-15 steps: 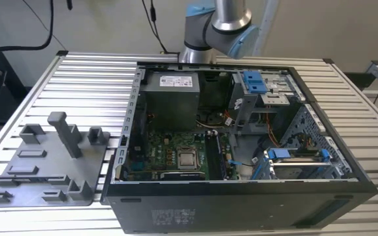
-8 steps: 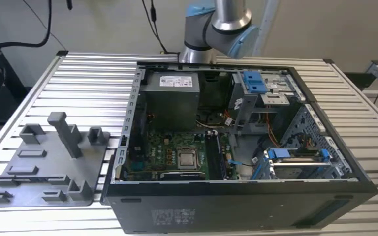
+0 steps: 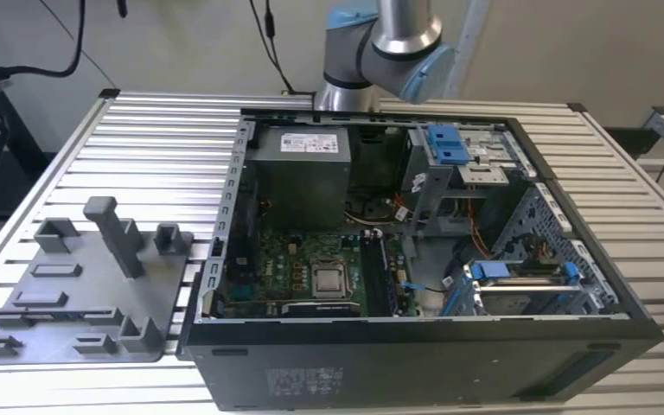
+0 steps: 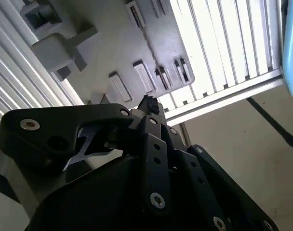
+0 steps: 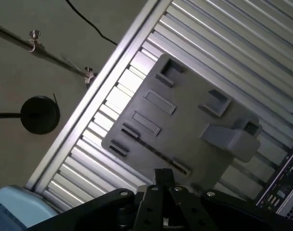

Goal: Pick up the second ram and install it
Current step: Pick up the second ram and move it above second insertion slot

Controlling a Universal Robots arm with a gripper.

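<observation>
Hovering upright over a matt grey moulded fixture, lying flat on the ribbed aluminium desk at the exterior view's left. Carrying on that fixture blocky brackets, shallow rectangular pockets and one tall square post. Keeping, on edge in the fixture's long narrow slot, a thin dark strip that seems to be the second ram, apart from the gripper.

Showing the gripper in both wrist views as black linkage bars dotted with round silver screws, pointing straight down toward the fixture. Pressing the fingers together, tips meeting, clasping nothing. Rising behind the far wall of the computer case in the exterior view with the arm: smooth silver tubing and a pale blue joint cap.

Sitting just beside the fixture, toward the exterior view's right, with that case open: black sheet steel around a green motherboard, a boxy grey power supply and bright blue drive clips. Trailing a black cable across the dull floor past the desk's edge, near a round black stand base.
</observation>
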